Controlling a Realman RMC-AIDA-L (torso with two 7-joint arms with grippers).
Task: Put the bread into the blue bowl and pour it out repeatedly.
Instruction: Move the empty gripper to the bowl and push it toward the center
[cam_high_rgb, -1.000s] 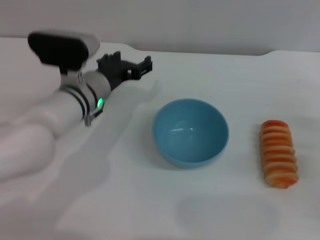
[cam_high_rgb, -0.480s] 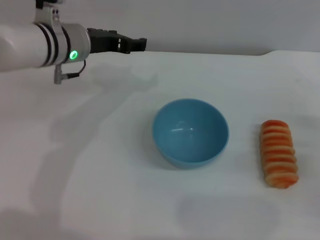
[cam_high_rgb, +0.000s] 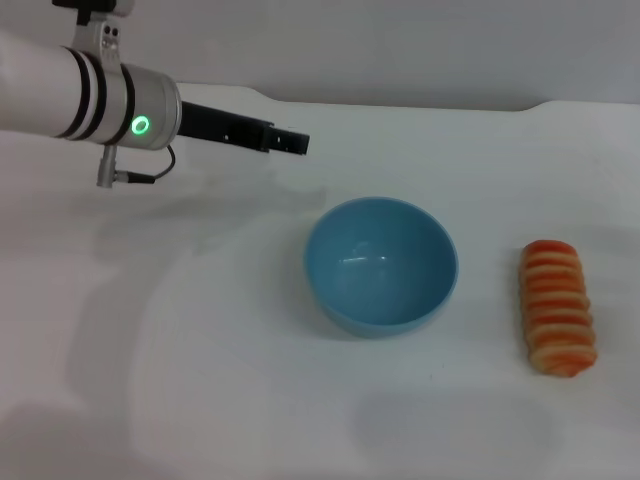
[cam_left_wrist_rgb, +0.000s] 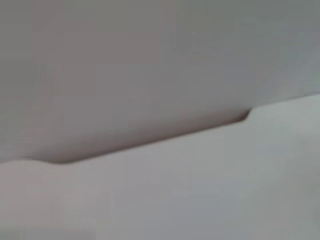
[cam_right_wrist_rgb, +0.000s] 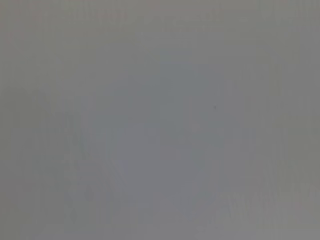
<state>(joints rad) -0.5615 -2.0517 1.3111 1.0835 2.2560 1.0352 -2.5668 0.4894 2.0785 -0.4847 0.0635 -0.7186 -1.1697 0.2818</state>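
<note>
The blue bowl (cam_high_rgb: 380, 265) stands upright and empty in the middle of the white table (cam_high_rgb: 200, 390). To its right, apart from it, the bread (cam_high_rgb: 557, 306) lies on the table with its orange-red and cream stripes facing up. My left gripper (cam_high_rgb: 295, 141) hovers above the table behind and to the left of the bowl, pointing toward the right, with nothing in it. It touches neither the bowl nor the bread. The right gripper is out of sight in every view.
The table's back edge (cam_left_wrist_rgb: 150, 140) meets a plain grey wall (cam_high_rgb: 400, 50), with a notch in the edge (cam_high_rgb: 540, 104) at the back right. The right wrist view is a plain grey field.
My left arm has risen from low at the left to a level pose, and its gripper has moved right and a little nearer the bowl. Bowl and bread have not moved.
</note>
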